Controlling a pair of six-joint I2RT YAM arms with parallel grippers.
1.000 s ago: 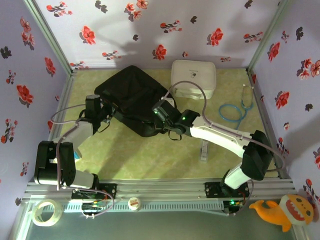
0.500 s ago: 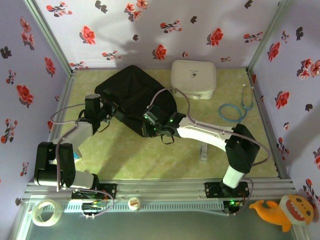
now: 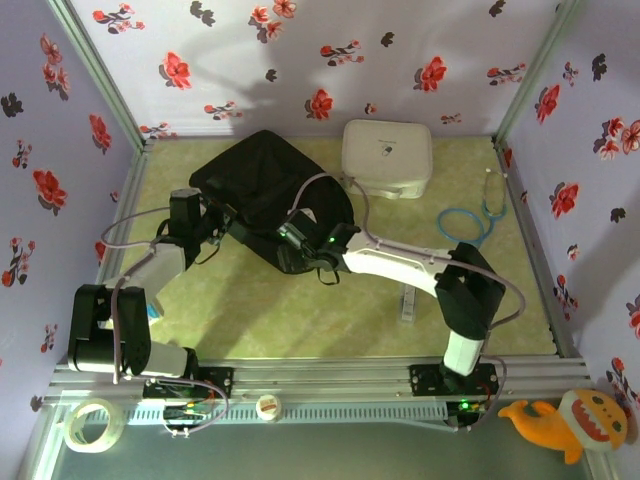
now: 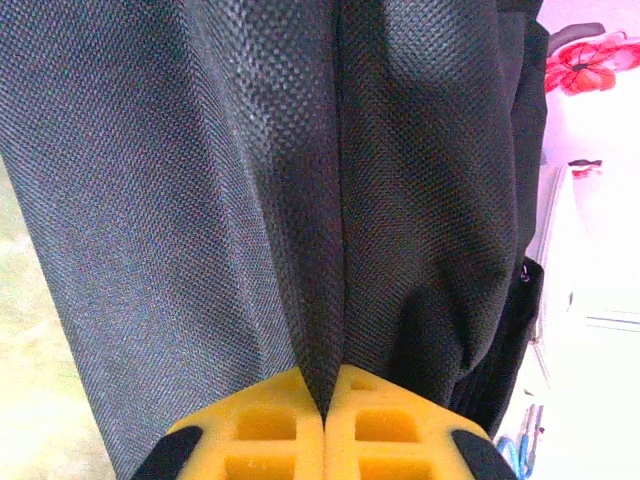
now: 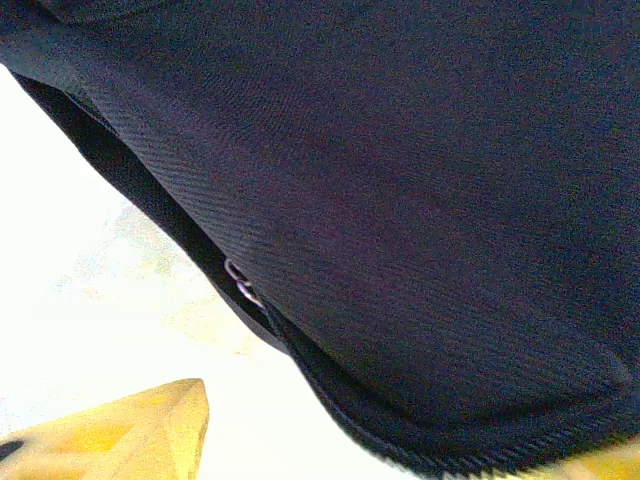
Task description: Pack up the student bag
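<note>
The student bag (image 3: 262, 185), a large black fabric backpack, lies at the back middle of the green mat. My left gripper (image 3: 213, 216) is at its left edge; in the left wrist view its yellow fingers (image 4: 270, 425) are pressed together on a pinched fold of the bag (image 4: 250, 180). My right gripper (image 3: 292, 252) sits at the bag's near edge. In the right wrist view the bag (image 5: 400, 170) looms close, with a small metal zipper pull (image 5: 240, 283) on its seam. The right gripper (image 5: 370, 462) is open, one yellow finger (image 5: 130, 435) showing low on the left.
A white rounded zip case (image 3: 387, 157) stands behind the bag on the right. A blue looped cord (image 3: 468, 222) lies by the right wall. A small slim object (image 3: 408, 301) rests on the mat near the right arm. Walls close in on three sides.
My right arm has swung left along the bag's near edge, its gripper now closer to the bag's lower left part. The left arm and the bag have stayed put.
</note>
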